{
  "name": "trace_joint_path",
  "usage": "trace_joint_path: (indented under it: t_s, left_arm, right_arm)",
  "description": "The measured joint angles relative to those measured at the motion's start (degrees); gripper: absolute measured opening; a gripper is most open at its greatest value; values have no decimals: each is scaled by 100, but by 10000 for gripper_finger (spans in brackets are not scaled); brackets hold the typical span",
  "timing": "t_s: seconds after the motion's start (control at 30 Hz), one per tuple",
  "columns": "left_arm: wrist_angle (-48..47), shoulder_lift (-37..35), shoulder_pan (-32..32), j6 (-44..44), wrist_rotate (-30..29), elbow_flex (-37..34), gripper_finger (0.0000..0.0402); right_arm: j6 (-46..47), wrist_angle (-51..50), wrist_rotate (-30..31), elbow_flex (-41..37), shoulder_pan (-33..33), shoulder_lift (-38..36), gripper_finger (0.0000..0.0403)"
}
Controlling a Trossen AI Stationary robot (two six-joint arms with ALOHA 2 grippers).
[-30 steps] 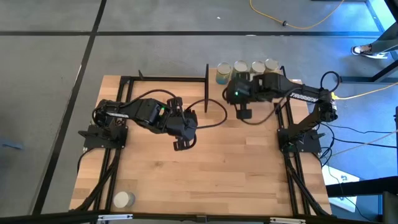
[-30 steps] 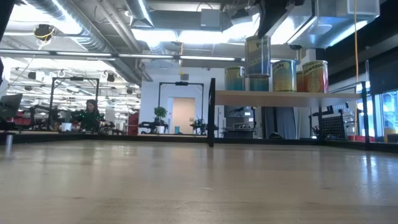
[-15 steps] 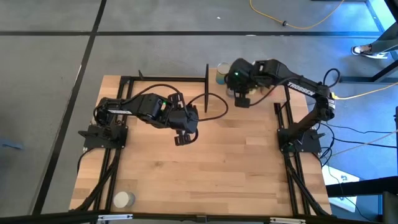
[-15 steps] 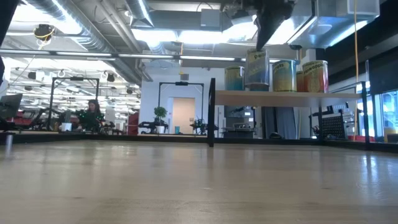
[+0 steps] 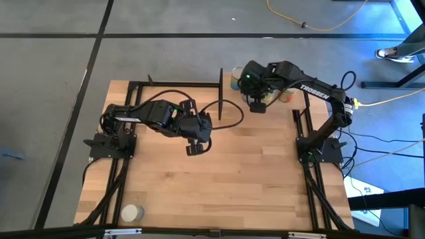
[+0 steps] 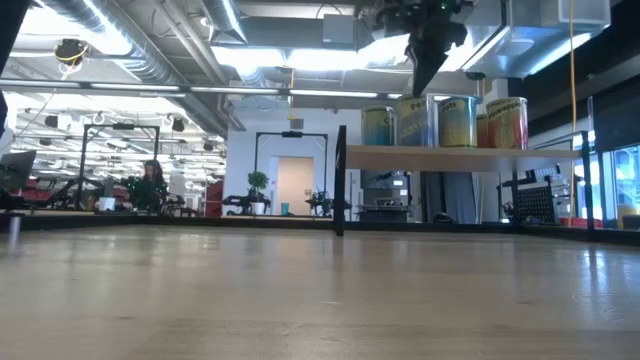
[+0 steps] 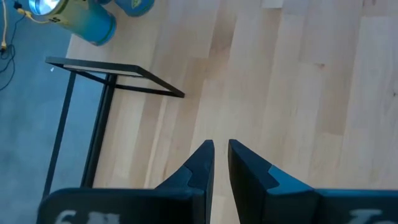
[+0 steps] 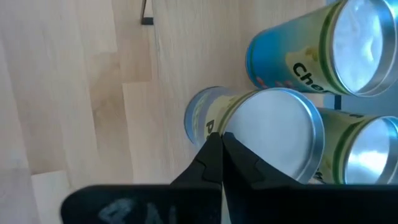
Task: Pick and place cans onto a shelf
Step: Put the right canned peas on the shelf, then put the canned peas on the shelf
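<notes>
Overhead hid the shelf (image 6: 460,152) cans (image 6: 440,120) under the right gripper (image 8: 222,144), fingers pressed together, empty; left gripper (image 7: 221,149) narrowly parted over the table (image 5: 252,172).

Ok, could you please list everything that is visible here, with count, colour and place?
cans on the shelf: at least four, blue, green and yellowish labels, in a row.
lone can: one, silvery top, table corner on the left arm's side, away from the shelf.
shelf: one, light wood, black posts.
table: one, light wood.
cable: one, yellow, on the floor.
people: two, one far in the room, one near the table on the right arm's side, leg and shoe showing.
left end effector: slightly open, empty, over the table's middle.
right end effector: shut, above a shelf can.
</notes>
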Motion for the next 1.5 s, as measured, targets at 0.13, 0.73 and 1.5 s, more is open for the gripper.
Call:
trace_joint_path:
  t_s: [0.13, 0.73, 1.5]
  left_arm:
    - [0, 0, 0, 0, 0, 0, 41]
    - [0, 0, 0, 0, 0, 0, 41]
    - [9, -213, -91, -1060, 866, -77, 41]
  right_arm:
    - [-37, 23, 15, 2, 0, 22, 1]
    - [94, -42, 52, 79, 19, 24, 58]
    - [57, -1366, 12, 2156, 695, -30, 7]
